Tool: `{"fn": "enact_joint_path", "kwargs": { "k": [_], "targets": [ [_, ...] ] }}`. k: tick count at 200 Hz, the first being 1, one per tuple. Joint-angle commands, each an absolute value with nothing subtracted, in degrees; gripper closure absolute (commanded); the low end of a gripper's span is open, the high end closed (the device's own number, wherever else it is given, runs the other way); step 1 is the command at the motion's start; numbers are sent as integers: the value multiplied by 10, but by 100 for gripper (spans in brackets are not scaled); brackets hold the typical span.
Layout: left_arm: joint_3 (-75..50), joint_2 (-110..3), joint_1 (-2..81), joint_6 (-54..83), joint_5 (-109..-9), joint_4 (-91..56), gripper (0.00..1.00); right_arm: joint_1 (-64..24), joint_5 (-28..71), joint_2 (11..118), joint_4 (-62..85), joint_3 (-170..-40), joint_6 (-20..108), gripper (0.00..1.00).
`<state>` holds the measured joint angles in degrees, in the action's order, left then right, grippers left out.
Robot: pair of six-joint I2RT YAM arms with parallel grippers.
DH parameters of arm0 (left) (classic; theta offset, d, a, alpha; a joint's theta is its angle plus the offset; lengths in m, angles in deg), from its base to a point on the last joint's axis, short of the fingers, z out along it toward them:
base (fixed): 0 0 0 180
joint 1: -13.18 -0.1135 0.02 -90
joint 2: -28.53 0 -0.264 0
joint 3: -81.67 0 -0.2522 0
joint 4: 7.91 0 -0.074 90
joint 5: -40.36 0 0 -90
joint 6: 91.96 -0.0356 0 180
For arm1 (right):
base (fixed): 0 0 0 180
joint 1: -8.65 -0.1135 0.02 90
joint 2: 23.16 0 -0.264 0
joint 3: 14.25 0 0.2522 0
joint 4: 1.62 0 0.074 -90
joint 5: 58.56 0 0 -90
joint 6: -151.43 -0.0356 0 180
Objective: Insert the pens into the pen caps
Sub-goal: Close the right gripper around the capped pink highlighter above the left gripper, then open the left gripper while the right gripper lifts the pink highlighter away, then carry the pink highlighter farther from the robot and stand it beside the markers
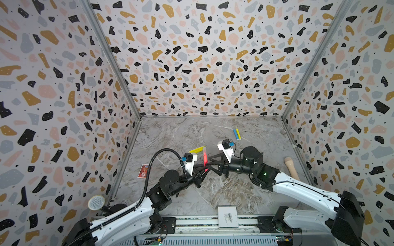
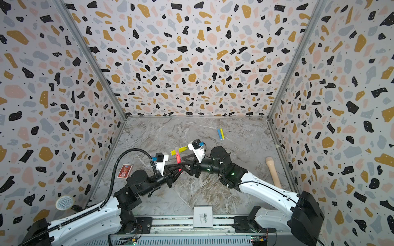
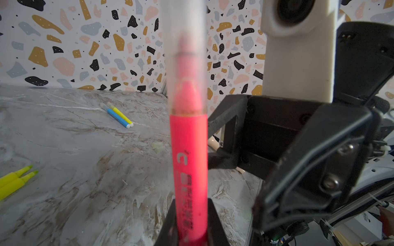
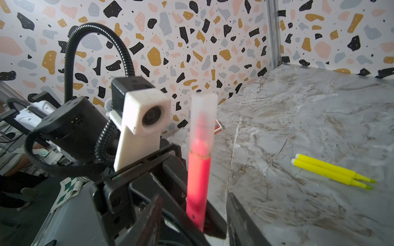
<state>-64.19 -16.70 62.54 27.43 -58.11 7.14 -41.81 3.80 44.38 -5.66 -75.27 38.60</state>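
Left gripper [image 1: 202, 170] is pinching the pink pen [image 1: 205, 158] upright mid-table; its frosted cap [image 3: 184, 53] looks seated. Right gripper [image 1: 210, 165] is closing on it, jaws half open, gripping nothing yet. Pink looks done. Next: set it down, then go for the two uncapped yellow pens [image 1: 197, 149] just beyond. Capped blue pen [image 1: 235, 134] and capped yellow pen [image 1: 238, 134] lie at the back, slightly right of centre. Open table all round, walls well apart.
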Motion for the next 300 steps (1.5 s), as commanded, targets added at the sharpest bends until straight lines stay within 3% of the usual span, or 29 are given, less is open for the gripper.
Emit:
{"fn": "enact_joint_path", "kwargs": {
  "k": [1, 66, 94, 127, 147, 175, 228, 300],
  "targets": [
    [-644, -162, 632, 276, -578, 112, 100, -414, 18, 456, -39, -784, 403, 53],
    [-642, -165, 634, 271, -576, 113, 100, -415, -12, 475, -52, -763, 384, 72],
    [-640, -170, 634, 271, -577, 117, 100, -414, -8, 481, -34, -769, 389, 75],
    [-633, -176, 634, 267, -567, 106, 97, -405, 35, 485, -17, -777, 385, 97],
    [-631, -176, 634, 264, -544, 89, 62, -384, 46, 485, -8, -780, 376, 97],
    [-634, -183, 634, 266, -461, 40, 42, -340, 60, 491, 28, -792, 374, 95],
    [-623, -249, 634, 272, -399, -27, 39, -218, 60, 608, 157, -866, 412, 94],
    [-629, -247, 635, 266, -364, -50, 39, -184, 240, 912, 366, -1174, 520, 94]
  ]
}}
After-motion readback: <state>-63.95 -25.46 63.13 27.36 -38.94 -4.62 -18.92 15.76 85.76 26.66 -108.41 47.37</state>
